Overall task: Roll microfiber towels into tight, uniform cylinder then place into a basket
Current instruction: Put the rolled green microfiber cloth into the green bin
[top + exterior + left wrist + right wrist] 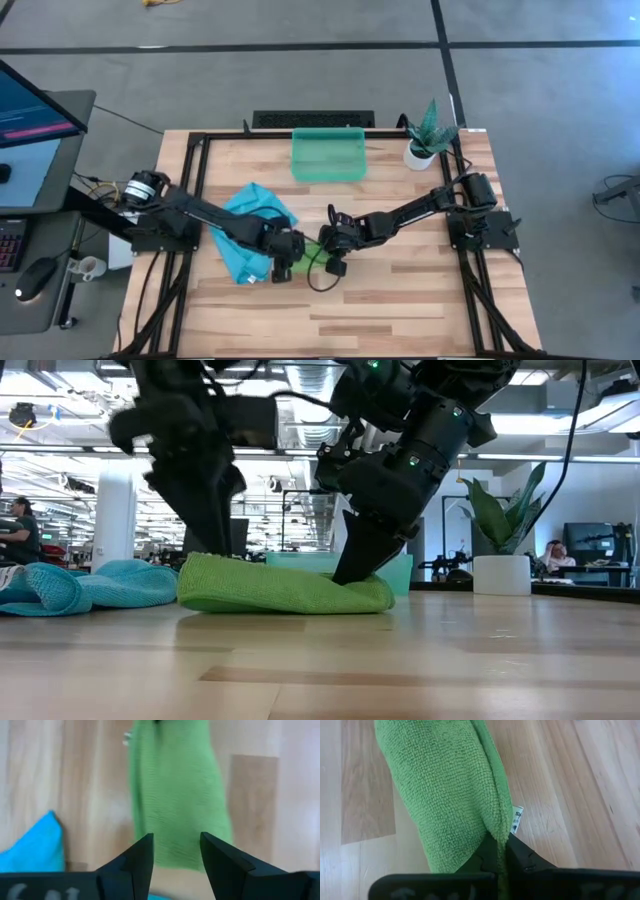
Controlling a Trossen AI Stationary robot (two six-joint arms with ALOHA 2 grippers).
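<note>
Right gripper (498,851): jaws pinched tight on one end of the lime green towel (445,790), at the seam where its outer edge overlaps, beside a small white tag (517,820). Left gripper (176,855): jaws parted, nothing between them, poised just over the towel's opposite end. The green towel lies on the wooden table (400,290) near its middle, folded or loosely rolled into a flattened bar; its long axis runs from one gripper to the other, roughly left to right across the table. Handling estimate: light, soft, limp, plush pile that gives good friction but springs open if released; best taken at both ends, on the loose edge, to keep the roll tight. Turquoise towel (250,235): crumpled, just left of the green one. Basket (328,155): at the far edge, well apart, holding nothing visible.
</note>
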